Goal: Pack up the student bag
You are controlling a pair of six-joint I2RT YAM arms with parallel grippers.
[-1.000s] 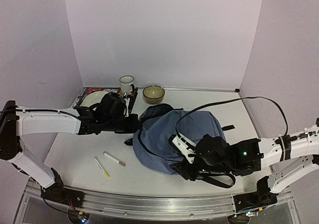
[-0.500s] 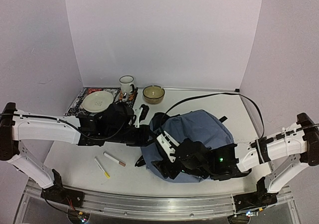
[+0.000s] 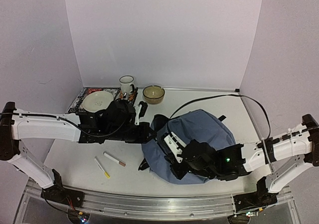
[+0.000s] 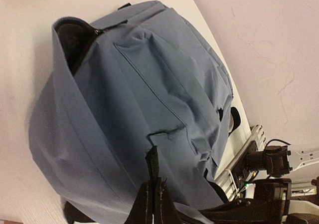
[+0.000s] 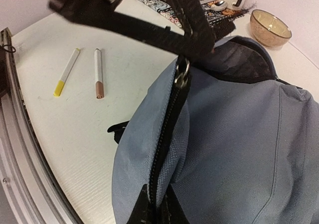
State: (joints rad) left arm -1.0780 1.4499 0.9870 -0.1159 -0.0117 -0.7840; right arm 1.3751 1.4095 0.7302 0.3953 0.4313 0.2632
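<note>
Student bag [image 3: 199,134] centre-right, two pens [image 3: 114,159] on its left, mug [image 3: 126,85], bowl [image 3: 153,94] and plate [image 3: 98,102] behind.

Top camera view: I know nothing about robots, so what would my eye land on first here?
The big grey-blue student bag lies mid-table and is by far the largest thing there. Both arms reach into it: the left gripper and the right gripper are each pinched shut on the bag, the right one on its zipper line. To the bag's left lie a yellow-tipped marker and a brown-tipped marker.
</note>
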